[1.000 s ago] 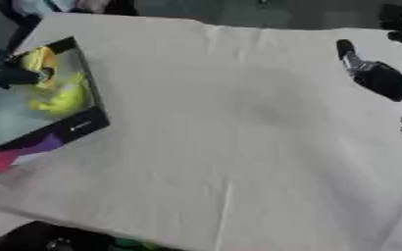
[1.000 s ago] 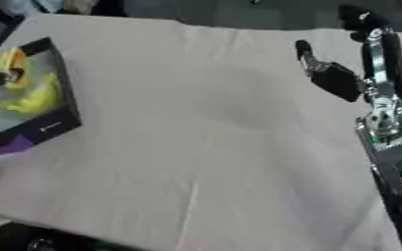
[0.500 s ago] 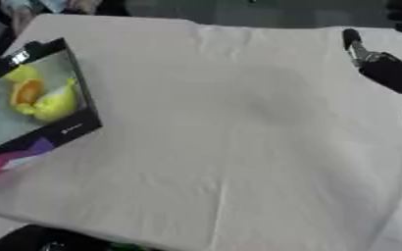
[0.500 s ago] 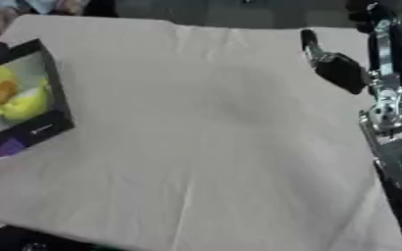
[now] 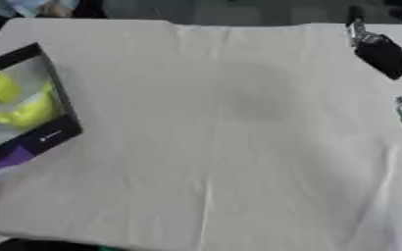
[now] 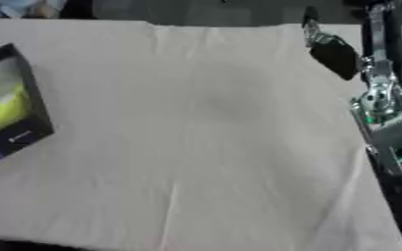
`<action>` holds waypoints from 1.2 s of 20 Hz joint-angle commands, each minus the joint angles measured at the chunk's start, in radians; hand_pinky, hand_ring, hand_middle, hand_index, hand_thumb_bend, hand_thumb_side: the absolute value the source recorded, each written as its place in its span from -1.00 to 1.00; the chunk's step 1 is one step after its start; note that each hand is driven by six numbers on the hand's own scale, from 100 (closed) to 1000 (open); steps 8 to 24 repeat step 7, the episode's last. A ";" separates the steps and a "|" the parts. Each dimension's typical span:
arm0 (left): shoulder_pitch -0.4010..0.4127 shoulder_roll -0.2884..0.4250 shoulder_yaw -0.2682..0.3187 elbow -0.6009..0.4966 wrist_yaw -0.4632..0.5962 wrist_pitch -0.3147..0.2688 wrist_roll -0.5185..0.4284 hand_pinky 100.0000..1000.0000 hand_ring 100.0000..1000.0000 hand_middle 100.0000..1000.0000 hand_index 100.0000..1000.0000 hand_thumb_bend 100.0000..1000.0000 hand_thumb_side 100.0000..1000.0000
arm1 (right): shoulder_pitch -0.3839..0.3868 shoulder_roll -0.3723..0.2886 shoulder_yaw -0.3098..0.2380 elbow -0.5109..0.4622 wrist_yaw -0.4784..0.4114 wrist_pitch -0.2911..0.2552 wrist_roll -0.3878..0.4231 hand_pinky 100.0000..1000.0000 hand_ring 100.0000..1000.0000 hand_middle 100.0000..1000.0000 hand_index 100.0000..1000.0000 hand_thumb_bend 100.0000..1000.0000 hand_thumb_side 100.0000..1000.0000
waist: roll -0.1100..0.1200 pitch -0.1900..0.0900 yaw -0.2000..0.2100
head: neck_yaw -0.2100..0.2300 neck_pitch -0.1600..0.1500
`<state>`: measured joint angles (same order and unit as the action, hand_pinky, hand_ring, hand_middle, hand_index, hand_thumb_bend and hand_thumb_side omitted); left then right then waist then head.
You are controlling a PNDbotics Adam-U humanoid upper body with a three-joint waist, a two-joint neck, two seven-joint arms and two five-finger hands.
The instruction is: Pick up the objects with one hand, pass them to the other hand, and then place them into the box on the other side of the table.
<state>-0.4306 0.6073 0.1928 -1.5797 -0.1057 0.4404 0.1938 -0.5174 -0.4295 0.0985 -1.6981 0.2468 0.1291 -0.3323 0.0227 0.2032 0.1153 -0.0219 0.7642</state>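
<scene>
1. While the head camera looks down over the cloth-covered table (image 5: 230, 147), the box (image 5: 54, 105) sits out at nine o'clock, right against the left edge, its black rim showing and a purple patch on the near corner.
2. Yellow objects (image 5: 24, 110) lie inside the box, one lump toward the far side and a paler one nearer; their exact shape is too blurred to call.
3. Up at two o'clock, the right hand (image 6: 331, 51) shows as a dark shape over the far right part of the cloth, with nothing visible in it.
4. Whether its fingers are straight or curled, nobody can tell from these views.
5. Below it, the right arm (image 6: 383, 115) runs down the right edge toward four o'clock, silver with green spots.
6. Well apart from the box, that hand is on the opposite side of the table.
7. No left hand appears in either view.
</scene>
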 commanded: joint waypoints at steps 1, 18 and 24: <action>0.015 -0.033 0.021 -0.097 0.053 -0.051 0.053 0.64 0.56 0.76 0.69 0.54 0.10 | -0.006 -0.018 -0.023 -0.025 -0.043 0.001 -0.019 0.63 0.62 0.51 0.70 -0.52 -0.52 | -0.010 -0.045 -0.007 | -0.026 0.006; 0.059 -0.136 0.002 -0.155 0.153 -0.152 0.154 0.64 0.58 0.81 0.75 0.54 0.12 | 0.013 0.016 -0.054 -0.005 -0.141 -0.015 -0.006 0.63 0.66 0.59 0.72 -0.50 -0.52 | -0.012 -0.067 -0.025 | -0.023 0.006; 0.059 -0.136 0.002 -0.155 0.153 -0.152 0.154 0.64 0.58 0.81 0.75 0.54 0.12 | 0.013 0.016 -0.054 -0.005 -0.141 -0.015 -0.006 0.63 0.66 0.59 0.72 -0.50 -0.52 | -0.012 -0.067 -0.025 | -0.023 0.006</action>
